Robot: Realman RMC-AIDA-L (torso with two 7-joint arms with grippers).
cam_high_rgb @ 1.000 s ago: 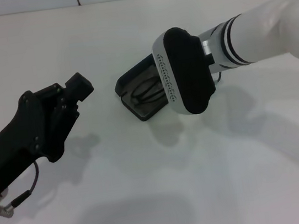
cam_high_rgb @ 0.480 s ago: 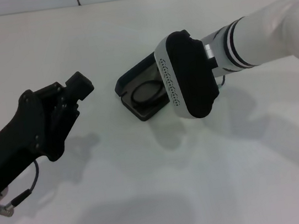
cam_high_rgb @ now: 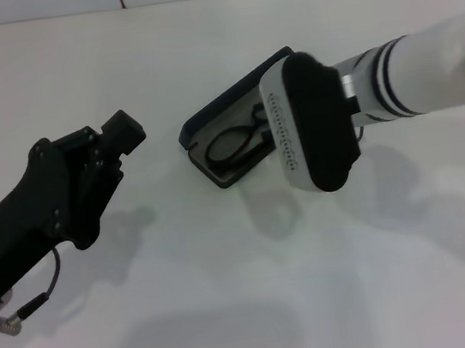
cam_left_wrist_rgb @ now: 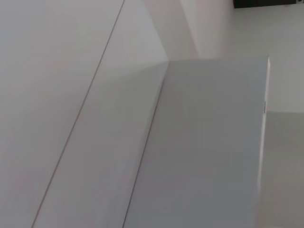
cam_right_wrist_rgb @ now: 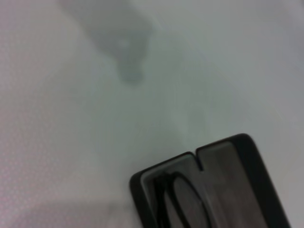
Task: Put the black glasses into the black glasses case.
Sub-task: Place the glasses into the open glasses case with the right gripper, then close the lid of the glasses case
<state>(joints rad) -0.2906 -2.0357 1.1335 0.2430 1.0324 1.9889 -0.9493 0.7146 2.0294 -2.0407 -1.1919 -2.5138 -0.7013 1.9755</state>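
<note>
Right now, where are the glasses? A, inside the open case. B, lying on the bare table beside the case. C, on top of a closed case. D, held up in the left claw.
A: the glasses lie inside the open case, with a lens and the frame showing against its lining in the head view.

My black glasses case (cam_high_rgb: 211, 142) lies open on the white table just ahead of me, a black rectangular shell with rounded corners, set at a slant with its near end toward my left. Inside its tray lie the black glasses (cam_high_rgb: 240, 138), thin-framed with oval lenses, resting flat in the grey lining. From my right wrist I see the same case (cam_right_wrist_rgb: 237, 156) with its dark rim and grey inside, and the glasses (cam_right_wrist_rgb: 183, 202) lying in one half.
</note>
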